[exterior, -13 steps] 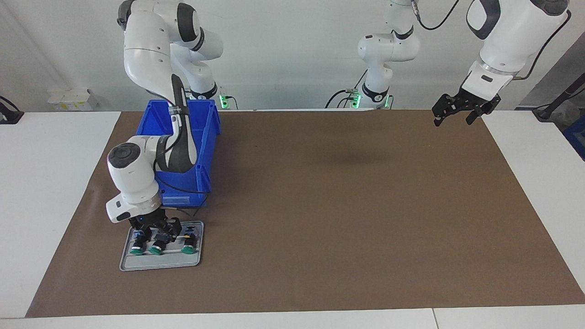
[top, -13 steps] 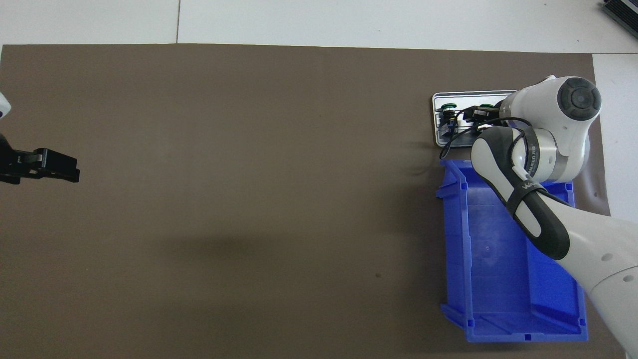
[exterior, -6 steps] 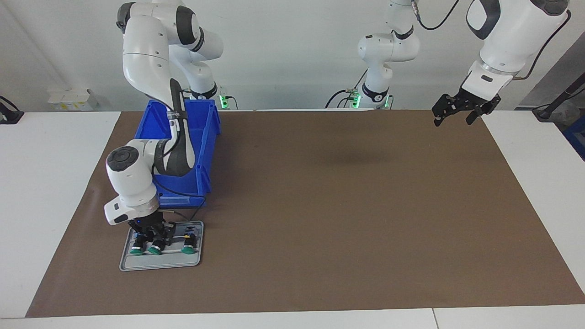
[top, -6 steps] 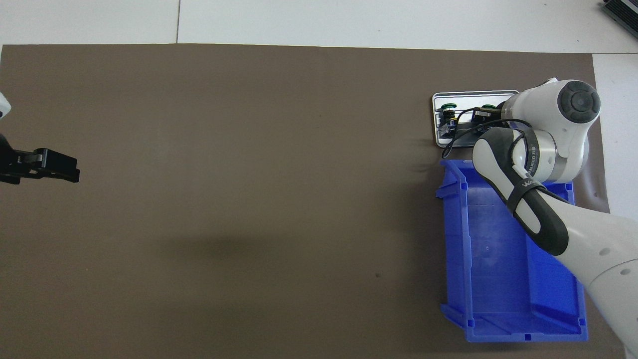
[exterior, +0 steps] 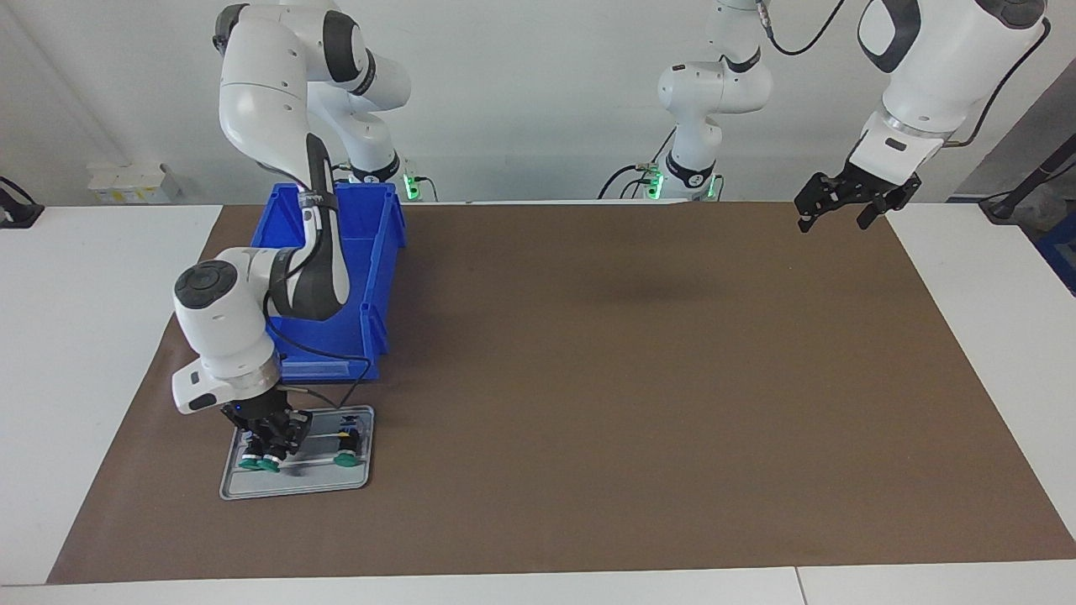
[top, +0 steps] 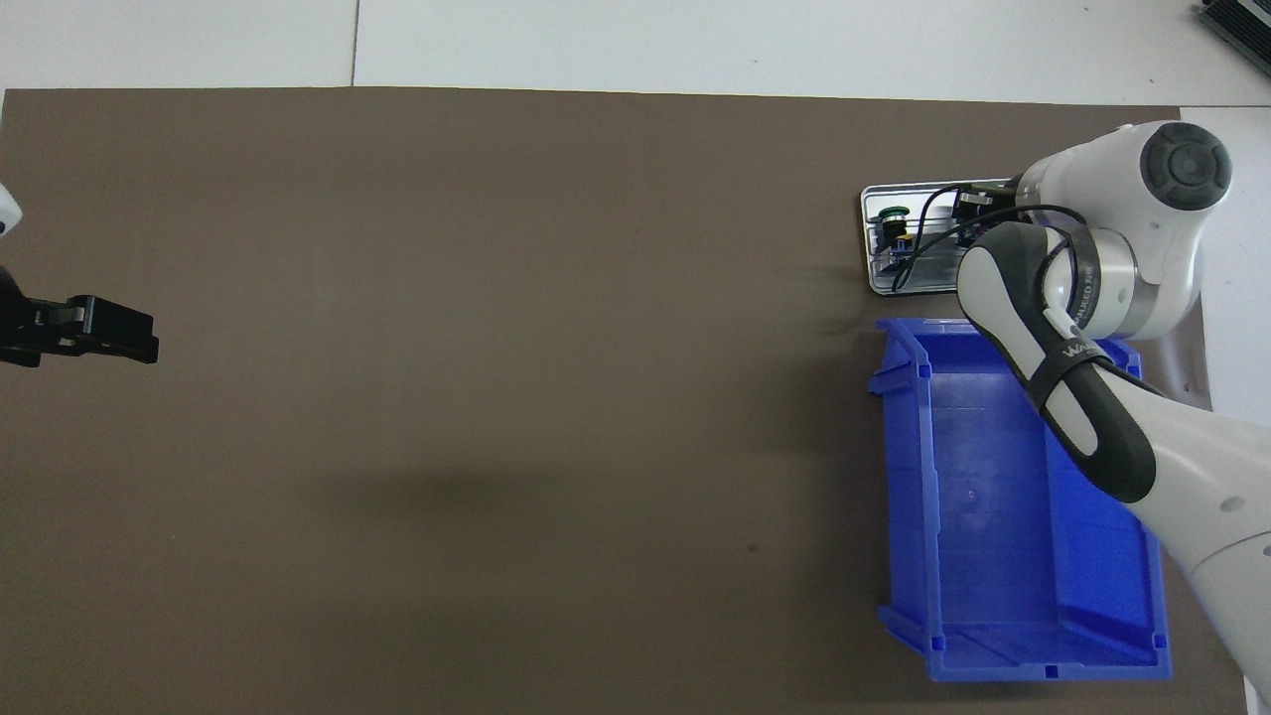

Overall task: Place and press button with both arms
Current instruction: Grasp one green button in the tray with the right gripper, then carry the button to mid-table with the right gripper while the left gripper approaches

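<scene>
1. The button (exterior: 271,458) sits on the grey tray (exterior: 294,483) at the right arm's end of the table. Its long axis runs roughly away from the robots, green cap at the end farther from them, black body toward the blue bin (exterior: 336,277).
2. Two more green-capped buttons are on the same tray: one (exterior: 249,461) just beside it, the other (exterior: 344,455) well apart, toward the tray's other edge (in the overhead view that one shows a yellow mark).
3. The tray lies just beside the bin's front wall, farther from the robots than the bin.
4. Readable writing: white lettering on the right arm's black forearm strap, only "WA..." legible in the overhead view. The grey ring lettering at the wrist is too small to read.
5. The right gripper (exterior: 273,437) is a little above the tray, fingers pinched narrow around the button's black body. I can't tell whether the button is lifted off the tray or touching it.
6. The left gripper (exterior: 843,212) waits up in the air over the brown mat's (exterior: 639,378) corner at the left arm's end, jaws spread wide, holding nothing.
</scene>
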You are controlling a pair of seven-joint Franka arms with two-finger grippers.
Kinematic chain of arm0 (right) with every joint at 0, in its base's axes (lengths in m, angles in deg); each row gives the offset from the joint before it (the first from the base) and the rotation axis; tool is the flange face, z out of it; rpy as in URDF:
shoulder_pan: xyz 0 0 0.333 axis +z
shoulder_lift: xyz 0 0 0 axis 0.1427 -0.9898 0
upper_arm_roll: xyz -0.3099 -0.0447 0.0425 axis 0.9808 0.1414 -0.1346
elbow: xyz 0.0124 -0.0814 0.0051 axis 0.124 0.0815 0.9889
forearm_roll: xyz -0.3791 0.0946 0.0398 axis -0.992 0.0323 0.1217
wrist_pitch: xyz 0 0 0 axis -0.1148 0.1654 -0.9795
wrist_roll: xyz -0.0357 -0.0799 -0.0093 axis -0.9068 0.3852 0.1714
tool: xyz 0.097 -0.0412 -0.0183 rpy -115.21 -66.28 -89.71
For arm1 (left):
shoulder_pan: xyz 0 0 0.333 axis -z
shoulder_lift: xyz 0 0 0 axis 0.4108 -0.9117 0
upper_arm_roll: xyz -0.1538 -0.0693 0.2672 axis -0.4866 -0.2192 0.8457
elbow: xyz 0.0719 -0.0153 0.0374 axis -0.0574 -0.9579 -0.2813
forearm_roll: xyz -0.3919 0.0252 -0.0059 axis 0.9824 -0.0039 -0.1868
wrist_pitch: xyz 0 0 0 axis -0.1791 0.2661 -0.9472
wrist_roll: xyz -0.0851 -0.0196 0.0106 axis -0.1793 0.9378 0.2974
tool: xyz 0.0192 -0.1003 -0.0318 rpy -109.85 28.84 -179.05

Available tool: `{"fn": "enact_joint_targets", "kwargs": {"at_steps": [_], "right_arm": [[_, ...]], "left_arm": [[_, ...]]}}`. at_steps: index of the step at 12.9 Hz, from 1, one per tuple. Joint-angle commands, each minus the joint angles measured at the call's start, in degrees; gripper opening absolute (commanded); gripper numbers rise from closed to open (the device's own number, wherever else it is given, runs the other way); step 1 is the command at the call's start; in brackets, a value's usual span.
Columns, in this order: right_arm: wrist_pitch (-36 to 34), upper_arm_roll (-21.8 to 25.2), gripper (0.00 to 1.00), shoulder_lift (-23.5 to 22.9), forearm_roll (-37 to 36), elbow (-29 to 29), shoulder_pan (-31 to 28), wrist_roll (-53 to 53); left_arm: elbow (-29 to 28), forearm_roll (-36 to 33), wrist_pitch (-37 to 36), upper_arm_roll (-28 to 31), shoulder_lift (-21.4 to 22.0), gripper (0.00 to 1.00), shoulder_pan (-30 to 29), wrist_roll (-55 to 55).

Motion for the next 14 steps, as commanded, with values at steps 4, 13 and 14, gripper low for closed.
{"fn": "enact_joint_targets", "kwargs": {"at_steps": [4,13,14], "right_arm": [[-12.9,-0.3,0.0,7.9,0.6,-4.7,3.3,-34.0],[-19.9,-0.6,0.0,8.7,-5.6,-4.7,30.6,-90.5],[-19.5,-0.6,0.0,7.7,-5.3,-4.7,33.2,-93.6]], "left_arm": [[-1.7,0.4,0.0,0.0,1.6,1.0,-0.2,-0.5],[-1.7,0.4,0.1,0.0,1.7,1.0,-0.1,-0.5],[-1.7,0.4,0.1,0.0,1.7,1.0,-0.1,-0.5]]}}
